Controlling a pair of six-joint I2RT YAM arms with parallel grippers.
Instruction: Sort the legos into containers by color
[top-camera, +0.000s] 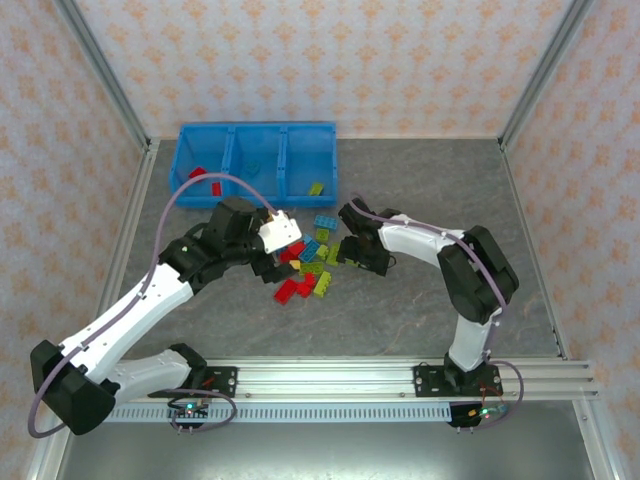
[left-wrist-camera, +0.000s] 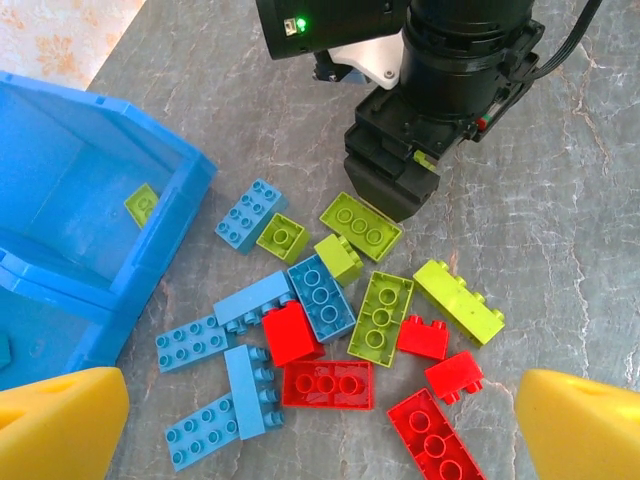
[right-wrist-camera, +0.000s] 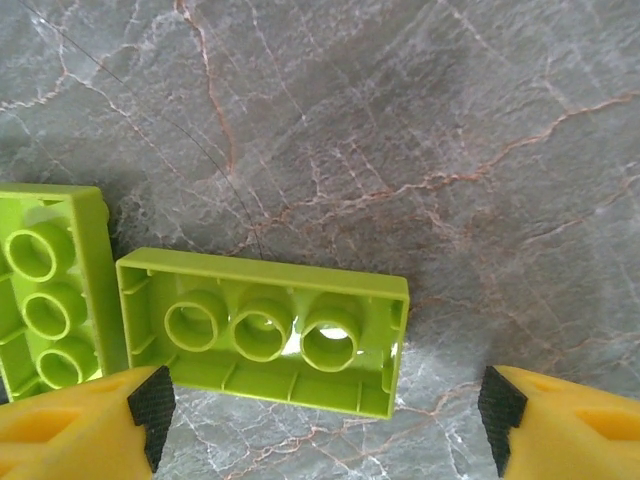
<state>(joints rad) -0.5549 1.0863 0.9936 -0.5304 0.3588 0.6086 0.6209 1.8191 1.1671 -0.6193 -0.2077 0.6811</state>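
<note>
Lime green brick (right-wrist-camera: 262, 330), lying studs-down with its hollow underside up, is the piece under the right gripper (right-wrist-camera: 322, 405). The jaws stand wide apart and hold nothing. One fingertip sits off each short end of the brick, so its long axis runs nearly along the closing line, slightly tilted. A second lime brick (right-wrist-camera: 50, 290) lies just beside one short end, close to touching, and in this inspector's judgement the finger on that side may catch it. The left gripper (left-wrist-camera: 320, 425) is also spread and empty, hanging over the red and blue side of the pile of legos (top-camera: 305, 265); the right arm is plainly the nearer. The containers (top-camera: 257, 128) lie beyond the pile at the far side of the table, and the rightmost compartment holds a lime piece.
</note>
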